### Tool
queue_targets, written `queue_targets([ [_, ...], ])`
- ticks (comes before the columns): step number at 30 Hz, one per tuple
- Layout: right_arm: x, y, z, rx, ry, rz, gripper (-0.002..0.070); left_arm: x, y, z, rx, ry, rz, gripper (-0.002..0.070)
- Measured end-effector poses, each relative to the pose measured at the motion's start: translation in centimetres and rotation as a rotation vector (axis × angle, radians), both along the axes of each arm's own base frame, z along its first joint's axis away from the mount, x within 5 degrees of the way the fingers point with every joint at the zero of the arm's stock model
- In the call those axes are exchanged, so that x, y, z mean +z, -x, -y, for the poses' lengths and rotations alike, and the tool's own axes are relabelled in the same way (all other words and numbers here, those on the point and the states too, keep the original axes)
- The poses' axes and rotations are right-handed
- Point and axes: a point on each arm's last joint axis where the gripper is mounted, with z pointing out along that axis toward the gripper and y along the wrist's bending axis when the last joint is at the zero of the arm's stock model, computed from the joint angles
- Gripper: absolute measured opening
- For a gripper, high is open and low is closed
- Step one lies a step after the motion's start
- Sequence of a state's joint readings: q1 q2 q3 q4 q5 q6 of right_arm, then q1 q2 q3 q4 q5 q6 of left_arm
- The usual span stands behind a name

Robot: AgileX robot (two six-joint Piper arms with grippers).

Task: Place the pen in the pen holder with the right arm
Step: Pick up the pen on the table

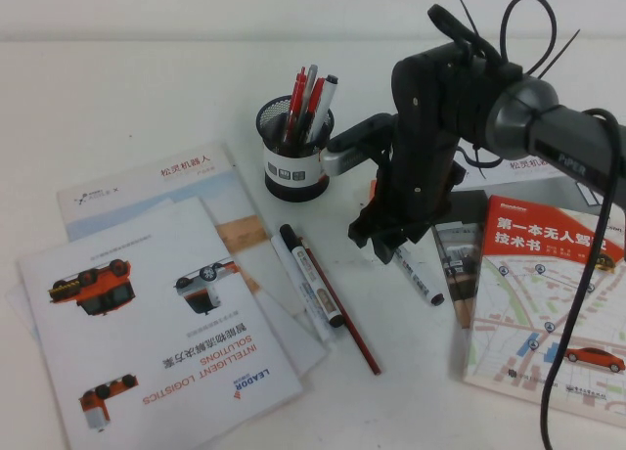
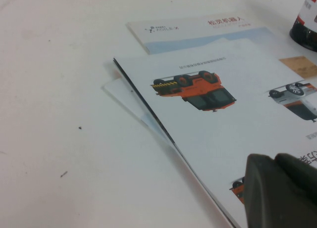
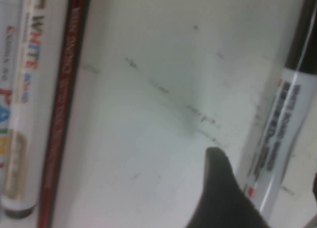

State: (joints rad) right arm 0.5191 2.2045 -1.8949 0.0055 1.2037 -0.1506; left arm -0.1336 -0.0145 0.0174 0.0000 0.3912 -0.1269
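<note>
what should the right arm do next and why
Probably lower the right hand a little and close on the pen: it lies flat on the table, its upper end under the hand, one finger beside the barrel. The left hand sits off to the side of the brochures.

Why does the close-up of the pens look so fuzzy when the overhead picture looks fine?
High view: even light, soft shadows, right gripper low over the pen near the pen holder.
Right wrist view: the camera sits very near, so the pen and dark-red pencil smear.
Left wrist view: brochure fairly sharp, the left gripper a dark blur at the corner.
</note>
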Motion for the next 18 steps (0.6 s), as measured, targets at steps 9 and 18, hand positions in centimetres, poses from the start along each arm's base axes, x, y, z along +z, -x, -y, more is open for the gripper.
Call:
queue_targets([
  [9, -1.2, -0.6, -0.1, 0.006, 0.017, 0.020, 0.0306, 0.0, 0.0, 0.0, 0.000, 0.000, 0.000, -0.0002],
  [18, -2.2, -0.8, -0.2, 0.044, 0.025, 0.007, 0.0270, 0.0, 0.0, 0.0, 0.000, 0.000, 0.000, -0.0002],
])
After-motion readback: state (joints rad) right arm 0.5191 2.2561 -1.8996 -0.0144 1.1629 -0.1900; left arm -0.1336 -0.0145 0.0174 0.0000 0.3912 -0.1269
